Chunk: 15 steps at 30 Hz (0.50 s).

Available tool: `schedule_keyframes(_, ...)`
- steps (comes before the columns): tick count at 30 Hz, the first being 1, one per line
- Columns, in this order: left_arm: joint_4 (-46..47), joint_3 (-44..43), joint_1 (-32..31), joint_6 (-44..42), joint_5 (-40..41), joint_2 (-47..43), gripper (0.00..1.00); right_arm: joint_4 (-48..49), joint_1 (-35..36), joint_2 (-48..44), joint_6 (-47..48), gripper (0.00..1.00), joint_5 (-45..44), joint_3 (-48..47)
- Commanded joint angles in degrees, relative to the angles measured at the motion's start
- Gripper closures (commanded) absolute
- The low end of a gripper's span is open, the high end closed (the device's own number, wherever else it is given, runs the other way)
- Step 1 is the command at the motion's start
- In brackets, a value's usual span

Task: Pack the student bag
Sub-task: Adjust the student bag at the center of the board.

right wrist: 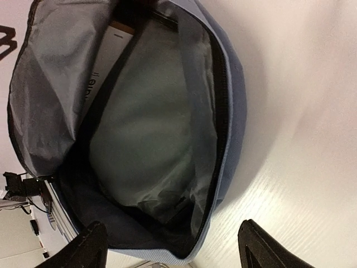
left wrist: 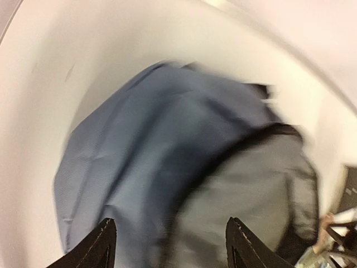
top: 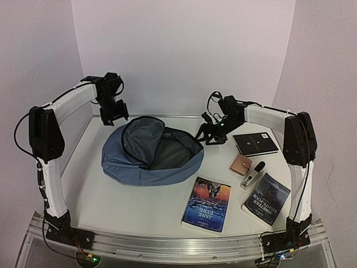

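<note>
The slate-blue student bag point(top: 129, 165) lies flat on the table's left half, its main compartment unzipped and the grey lining point(top: 146, 140) showing. My left gripper point(top: 115, 113) hangs open just above the bag's far left edge. In the left wrist view the bag point(left wrist: 139, 145) is blurred beneath the spread fingers point(left wrist: 104, 247), and nothing sits between them. My right gripper point(top: 210, 134) stands open at the bag's far right rim. The right wrist view looks into the open bag point(right wrist: 156, 128), where a white book point(right wrist: 106, 56) lies tucked under the lining.
On the right half of the table lie a Jane Eyre book point(top: 207, 204), a dark Nineteen Eighty-Four book point(top: 266, 198), a black notebook point(top: 255, 144), a brown wallet point(top: 241, 164) and a small white-and-black device point(top: 252, 174). White walls enclose the table on three sides.
</note>
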State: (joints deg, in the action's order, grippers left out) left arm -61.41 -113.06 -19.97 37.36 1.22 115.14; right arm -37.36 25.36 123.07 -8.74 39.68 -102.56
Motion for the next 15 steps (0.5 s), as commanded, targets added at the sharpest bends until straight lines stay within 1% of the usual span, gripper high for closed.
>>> schedule_keyframes(1,-0.49,-14.05,-7.59,-6.10,-4.06,-1.77,0.34,-0.58,-0.16,0.36,1.31,0.20,-0.30,-2.69)
schedule_keyframes(3,-0.92,-18.96,-10.05,-5.55,-7.83,3.15,0.37,-0.51,-0.18,2.33,0.80,0.20,0.29,-4.30)
schedule_keyframes(6,0.03,-24.37,-13.60,-4.76,-11.22,9.86,0.44,-0.43,-0.11,5.16,-0.35,0.22,1.45,-6.58)
schedule_keyframes(10,-0.49,-31.26,-16.87,-2.47,-12.62,18.76,0.48,-0.30,-0.12,7.27,-1.44,0.26,1.98,-7.61)
schedule_keyframes(13,1.59,-28.74,-17.38,-1.34,-11.89,22.04,0.48,0.05,0.01,8.47,-2.67,0.31,2.79,-7.38)
schedule_keyframes(15,2.87,-27.02,-17.39,-0.94,-10.56,23.26,0.47,0.52,0.20,8.73,-3.27,0.41,3.86,-6.95)
